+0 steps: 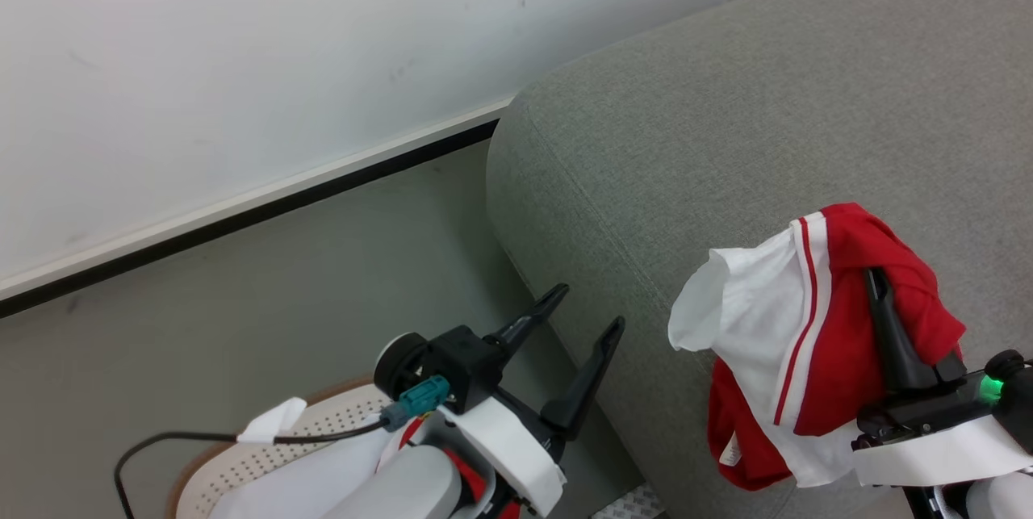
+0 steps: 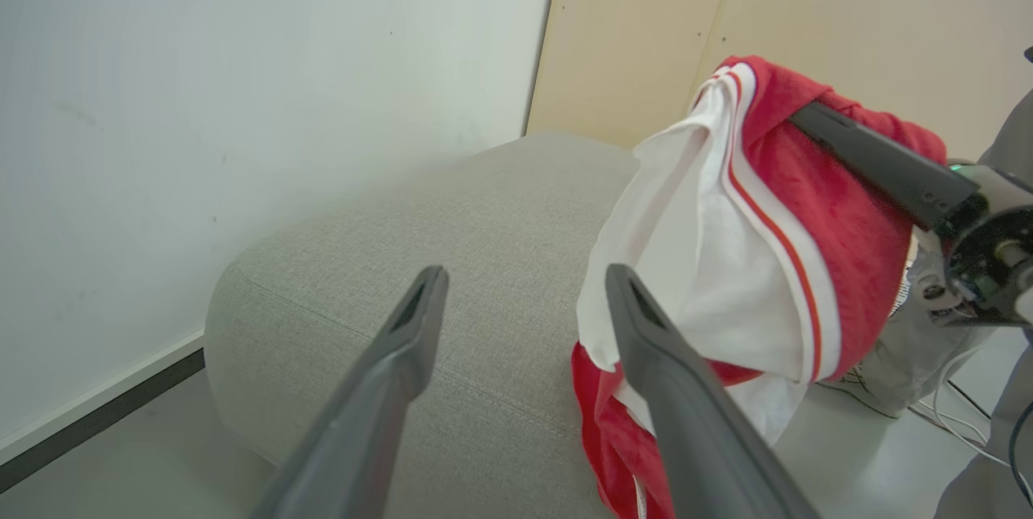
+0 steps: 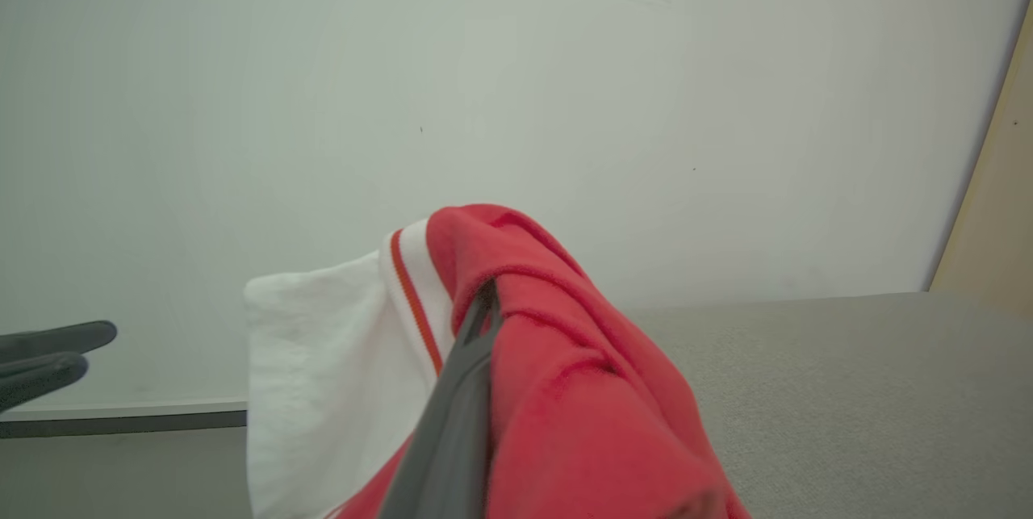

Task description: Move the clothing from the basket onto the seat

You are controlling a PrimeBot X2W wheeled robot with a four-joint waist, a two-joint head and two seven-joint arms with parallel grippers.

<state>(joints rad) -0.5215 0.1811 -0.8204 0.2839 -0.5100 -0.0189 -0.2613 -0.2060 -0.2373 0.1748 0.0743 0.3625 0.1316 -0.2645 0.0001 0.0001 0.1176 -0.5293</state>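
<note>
The right gripper (image 1: 876, 283) is pinched shut on the clothing (image 1: 815, 341); it is a red top with a big white part and thin red and white stripes, all bunched up; it hangs from the fingers over the grey seat (image 1: 726, 140); the left gripper (image 1: 589, 307) is spread wide with nothing in it, near the basket (image 1: 323, 422).

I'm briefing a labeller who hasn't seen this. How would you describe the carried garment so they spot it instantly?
Find the large grey sofa on the head view's right. By its near edge the right hand holds up a bunched jersey. Red fabric, a white panel and red-white stripe trim set it apart from the plain grey upholstery.
</note>
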